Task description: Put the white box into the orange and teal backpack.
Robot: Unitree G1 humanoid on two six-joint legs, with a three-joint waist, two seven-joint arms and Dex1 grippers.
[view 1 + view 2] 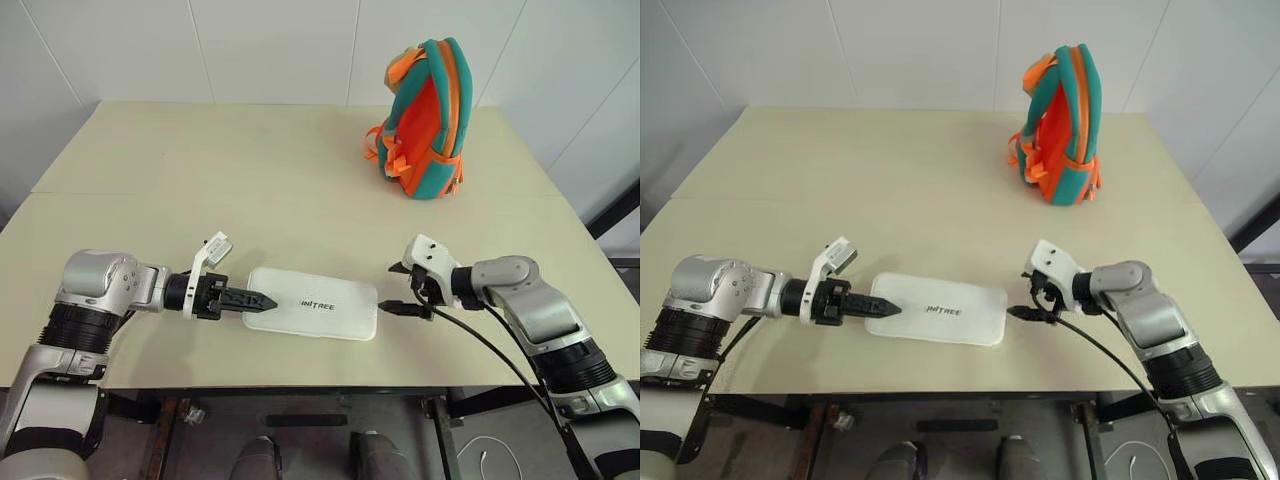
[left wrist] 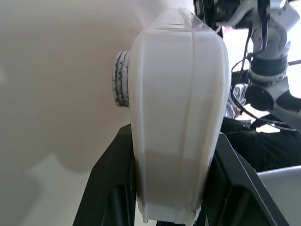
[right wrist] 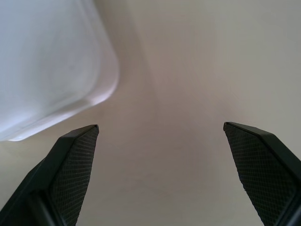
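Observation:
The white box (image 1: 315, 303) lies flat near the table's front edge, dark lettering on top. My left gripper (image 1: 262, 299) is shut on its left end; in the left wrist view the two black fingers (image 2: 110, 188) press on either side of the box (image 2: 176, 117). My right gripper (image 1: 397, 288) stands open just off the box's right end, apart from it. In the right wrist view the box's rounded corner (image 3: 47, 61) sits beside one finger (image 3: 75, 165), outside the gap. The orange and teal backpack (image 1: 430, 120) stands upright at the back right of the table.
The beige table (image 1: 200, 180) has broad bare surface between the box and the backpack. White walls close in behind and to the right. A black cable (image 1: 480, 350) runs along my right forearm, over the table's front edge.

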